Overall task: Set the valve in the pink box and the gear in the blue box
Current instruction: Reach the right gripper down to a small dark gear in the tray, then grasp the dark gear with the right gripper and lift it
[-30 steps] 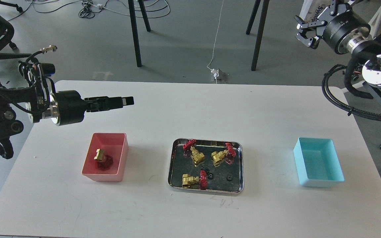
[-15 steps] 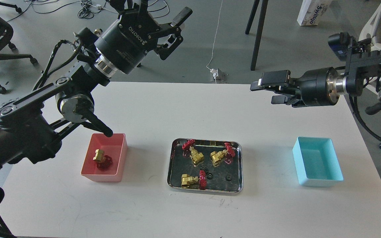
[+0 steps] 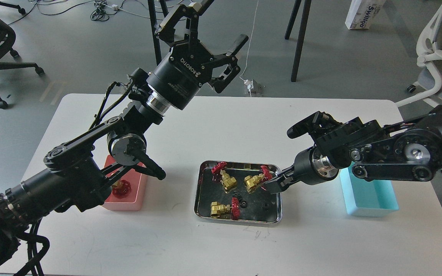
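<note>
Three brass valves with red handwheels lie in the steel tray (image 3: 240, 221): one at the back (image 3: 226, 180), one back right (image 3: 254, 181), one at the front (image 3: 223, 209). Another valve (image 3: 121, 188) lies in the pink box (image 3: 129, 201), which my left arm largely covers. Small black gears (image 3: 266, 206) (image 3: 241, 201) lie on the tray floor. The blue box (image 3: 370, 197) at the right is partly behind my right arm. My left gripper (image 3: 202, 27) is open and empty, high above the table's back. My right gripper (image 3: 274, 184) is low at the tray's right edge beside the back-right valve; its fingers read as one dark mass.
The white table (image 3: 221, 249) has its front edge close to me. My left arm's elbow (image 3: 127, 147) hangs over the pink box. Behind the table are black stand legs (image 3: 299, 38), floor cables and office chairs (image 3: 436, 57).
My right gripper has come down and to the left, from above the table's back right to the tray's right edge. My left gripper has shifted right and stays raised and open.
</note>
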